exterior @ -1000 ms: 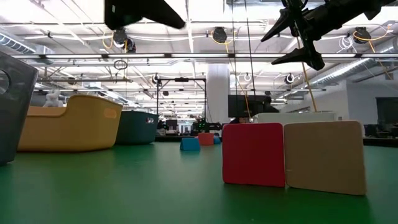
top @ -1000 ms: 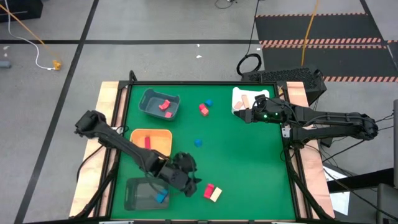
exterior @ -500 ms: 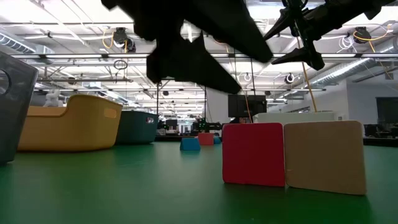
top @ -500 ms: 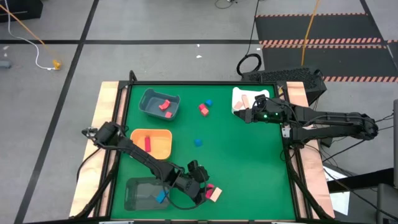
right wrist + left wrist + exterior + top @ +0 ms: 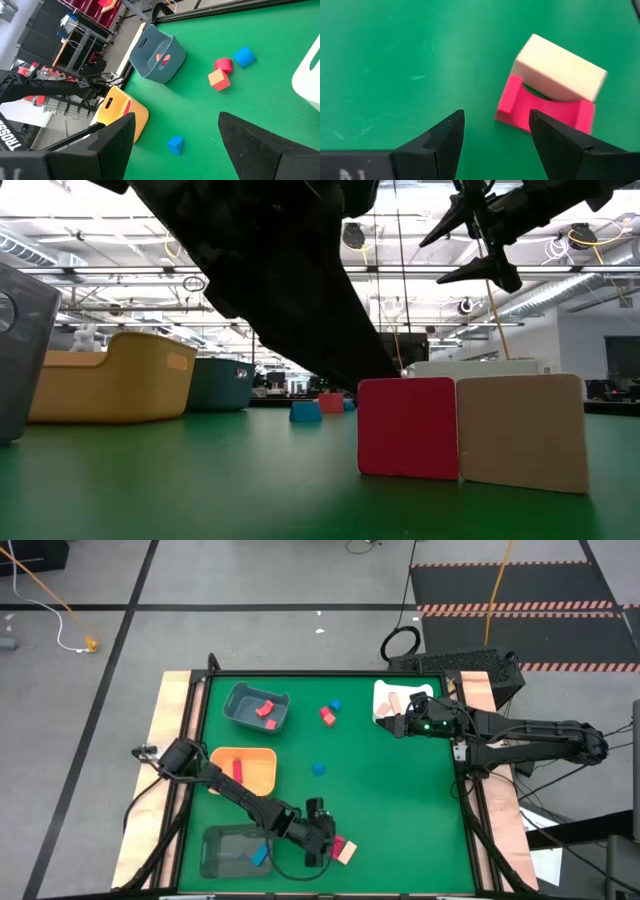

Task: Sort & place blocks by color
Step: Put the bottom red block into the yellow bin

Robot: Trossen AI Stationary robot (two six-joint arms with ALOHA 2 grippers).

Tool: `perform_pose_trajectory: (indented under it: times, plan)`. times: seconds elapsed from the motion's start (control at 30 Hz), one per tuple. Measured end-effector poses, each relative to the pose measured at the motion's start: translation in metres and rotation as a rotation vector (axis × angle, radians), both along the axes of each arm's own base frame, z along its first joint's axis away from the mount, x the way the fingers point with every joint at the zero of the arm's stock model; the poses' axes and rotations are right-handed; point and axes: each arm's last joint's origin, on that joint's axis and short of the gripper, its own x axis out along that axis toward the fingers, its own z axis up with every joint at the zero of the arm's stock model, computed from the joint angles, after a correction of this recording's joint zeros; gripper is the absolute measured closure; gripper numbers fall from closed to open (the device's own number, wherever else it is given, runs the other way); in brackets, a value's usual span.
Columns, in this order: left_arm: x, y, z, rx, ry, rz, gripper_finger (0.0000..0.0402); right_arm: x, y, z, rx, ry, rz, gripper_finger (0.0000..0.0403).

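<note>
A red arch-shaped block (image 5: 544,110) lies flat on the green mat near the table's near edge, with a cream block (image 5: 559,75) lying against it; both also show in the high view, red block (image 5: 338,845) and cream block (image 5: 347,854). My left gripper (image 5: 496,117) is open and hovers low just left of the red block, touching nothing. My right gripper (image 5: 396,726) is open and waits in the air by the white tray (image 5: 384,690). Other blocks lie apart: a blue block (image 5: 318,768) mid-table, and two red blocks (image 5: 327,716) with a blue block (image 5: 336,705) farther back.
A grey tray (image 5: 240,698) at far left holds red blocks. An orange tray (image 5: 258,772) holds a red block. A clear tray (image 5: 218,852) at near left holds a blue block (image 5: 260,856). The white tray holds two tan blocks. Open mat lies between the two grippers.
My left gripper has swung from beside the clear tray toward the table's right and has come down close to the red and cream pair. Its fingers have stayed open. No block has moved.
</note>
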Motion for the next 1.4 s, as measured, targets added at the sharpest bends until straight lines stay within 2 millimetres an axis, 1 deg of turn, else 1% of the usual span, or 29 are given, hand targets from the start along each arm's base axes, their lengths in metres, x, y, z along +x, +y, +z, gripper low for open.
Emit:
perform_pose_trajectory:
  times: [0.2, 0.4, 0.5, 0.77, 0.87, 0.93, 1.0, 1.1, 1.2, 1.23, 1.4]
  plan:
    - [0.001, 0.003, 0.0, 0.045, -0.002, -0.05, 0.019, 0.0, 0.0, 0.0, -0.001, 0.001, 0.001, 0.0124]
    - [0.007, 0.008, -0.003, 0.053, -0.008, -0.107, 0.019, 0.0, 0.0, 0.0, 0.0, 0.001, 0.001, 0.0124]
    - [0.012, 0.008, -0.008, 0.024, -0.038, -0.114, 0.019, 0.0, 0.0, 0.0, -0.001, 0.001, 0.001, 0.0124]
    - [0.016, 0.006, -0.024, 0.008, -0.035, -0.132, 0.019, 0.0, 0.0, 0.0, -0.002, -0.005, 0.001, 0.0124]
    - [0.016, 0.007, -0.024, 0.007, -0.029, -0.133, 0.0194, 0.0, 0.0, 0.0, -0.001, -0.005, 0.001, 0.0124]
    - [0.017, 0.008, -0.025, 0.008, -0.021, -0.131, 0.0209, 0.0, 0.0, 0.0, -0.001, -0.002, 0.001, 0.0124]
    - [0.017, 0.011, -0.025, 0.008, -0.013, -0.127, 0.0236, 0.0, 0.0, 0.0, -0.001, -0.004, 0.0, 0.0124]
    - [0.019, 0.015, -0.026, 0.005, -0.007, -0.113, 0.0293, 0.0, 0.0, 0.0, -0.002, -0.003, 0.0, 0.0124]
    - [0.022, 0.021, -0.024, -0.04, -0.003, -0.101, 0.0353, 0.0, 0.0, 0.0, -0.001, -0.003, 0.0, 0.0124]
    - [0.023, 0.023, -0.024, -0.058, 0.002, -0.091, 0.036, 0.0, 0.0, 0.0, -0.002, -0.003, 0.001, 0.0124]
    - [0.027, 0.034, -0.02, -0.11, -0.003, -0.05, 0.036, 0.0, 0.0, 0.0, -0.001, -0.003, 0.001, 0.0124]
